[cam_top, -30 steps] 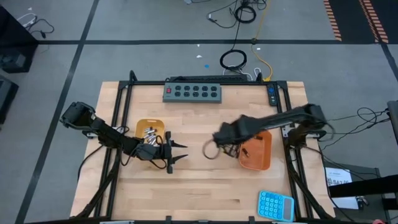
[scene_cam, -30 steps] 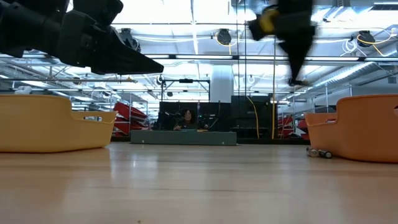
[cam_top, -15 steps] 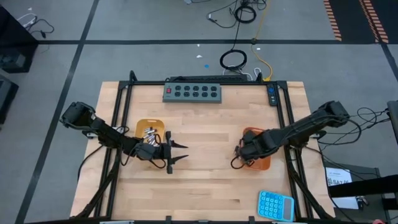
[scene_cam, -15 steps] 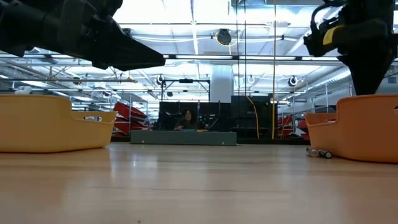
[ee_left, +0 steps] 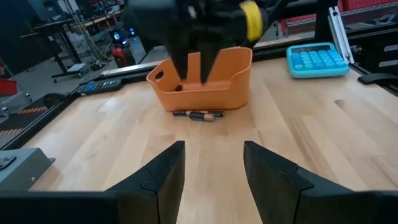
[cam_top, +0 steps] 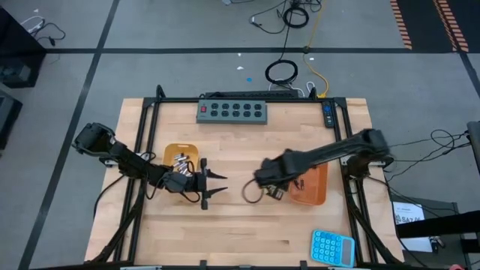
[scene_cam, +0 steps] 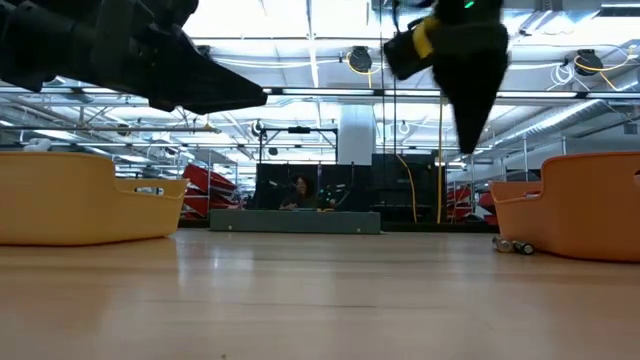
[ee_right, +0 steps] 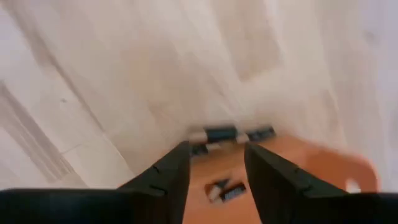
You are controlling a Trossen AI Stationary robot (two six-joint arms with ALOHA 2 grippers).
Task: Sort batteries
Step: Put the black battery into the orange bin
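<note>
Sorting looks partly done: silver batteries (cam_top: pixel 179 159) fill the left tray (cam_top: pixel 180 152) at nine o'clock, while stray batteries (ee_left: pixel 198 114) lie beside the right tray (cam_top: pixel 313 187), both the left gripper (cam_top: pixel 217 184) and the right gripper (cam_top: pixel 282 175) spread empty.

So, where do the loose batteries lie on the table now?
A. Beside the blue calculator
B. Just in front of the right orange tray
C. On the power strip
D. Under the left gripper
B: in the left wrist view the loose batteries lie on the wood right against the foot of the right orange tray.
</note>
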